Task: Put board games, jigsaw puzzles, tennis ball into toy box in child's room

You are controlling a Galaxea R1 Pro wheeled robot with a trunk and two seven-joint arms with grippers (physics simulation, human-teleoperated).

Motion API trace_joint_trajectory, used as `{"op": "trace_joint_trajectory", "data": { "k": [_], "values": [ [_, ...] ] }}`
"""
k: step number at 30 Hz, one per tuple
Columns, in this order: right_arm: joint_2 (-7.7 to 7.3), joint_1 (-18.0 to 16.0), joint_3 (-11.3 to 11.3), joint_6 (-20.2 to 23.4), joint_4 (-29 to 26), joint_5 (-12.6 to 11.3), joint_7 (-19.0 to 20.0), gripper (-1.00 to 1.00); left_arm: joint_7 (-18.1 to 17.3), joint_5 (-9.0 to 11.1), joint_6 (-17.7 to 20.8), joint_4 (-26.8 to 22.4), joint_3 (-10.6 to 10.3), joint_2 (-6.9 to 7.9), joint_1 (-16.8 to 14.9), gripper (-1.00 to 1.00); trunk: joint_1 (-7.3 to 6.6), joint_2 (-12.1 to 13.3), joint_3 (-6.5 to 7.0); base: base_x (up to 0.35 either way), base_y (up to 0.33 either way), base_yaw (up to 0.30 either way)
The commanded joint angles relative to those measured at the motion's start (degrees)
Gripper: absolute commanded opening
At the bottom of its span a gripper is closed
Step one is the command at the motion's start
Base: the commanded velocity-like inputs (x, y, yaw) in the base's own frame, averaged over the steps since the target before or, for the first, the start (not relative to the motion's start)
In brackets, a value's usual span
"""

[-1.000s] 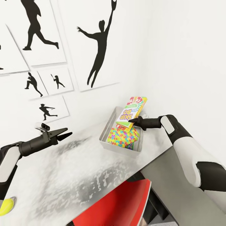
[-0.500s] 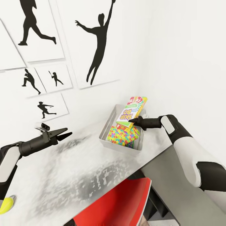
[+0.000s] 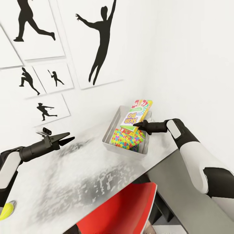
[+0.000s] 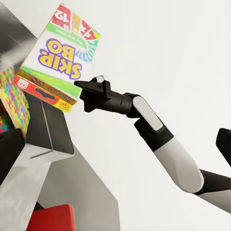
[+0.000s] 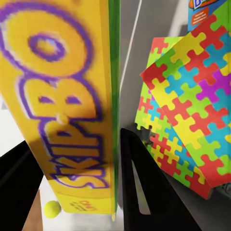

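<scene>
My right gripper is shut on the lower edge of the green-yellow-red SKIP-BO board game, holding it tilted over the far end of the light grey toy box. In the right wrist view its dark fingers flank the SKIP-BO box. Two bright jigsaw puzzles lie stacked inside the bin, with a blue printed box corner beside them. The tennis ball sits on the table at the near left edge. My left gripper hovers open over the table, left of the bin.
The toy box stands in the corner where two white walls meet; framed black silhouette prints hang on the left wall. A red chair is tucked under the table's front edge. A lower dark grey wing runs beneath my right arm.
The head view has turned slightly, so the wall prints and the tennis ball slid toward the left. Both arms and the held SKIP-BO box have kept their places.
</scene>
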Motion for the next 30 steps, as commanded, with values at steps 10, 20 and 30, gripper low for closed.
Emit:
{"op": "trace_joint_trajectory", "data": {
  "k": [10,20,30],
  "values": [
    [-0.04,-0.1,0.0,0.1,0.0,0.3,0.5,-1.0,-0.2,-0.1,0.2,0.0,0.0,0.01,-0.1,1.0,0.03,-0.1,-1.0,0.0,0.0,0.0],
    [1.53,-0.1,-0.2,-0.3,0.2,0.3,-0.6,-1.0,-0.4,-0.4,0.3,-0.6,0.8,-0.76,-0.1,1.0,0.03,-0.1,-1.1,0.0,0.0,0.0],
    [2.06,-0.2,-0.1,-0.7,0.2,0.3,-0.7,-1.0,-0.4,-0.3,0.3,-0.5,1.3,0.24,-0.1,1.0,0.03,-0.1,-1.1,0.0,0.0,0.0]
  ]
}}
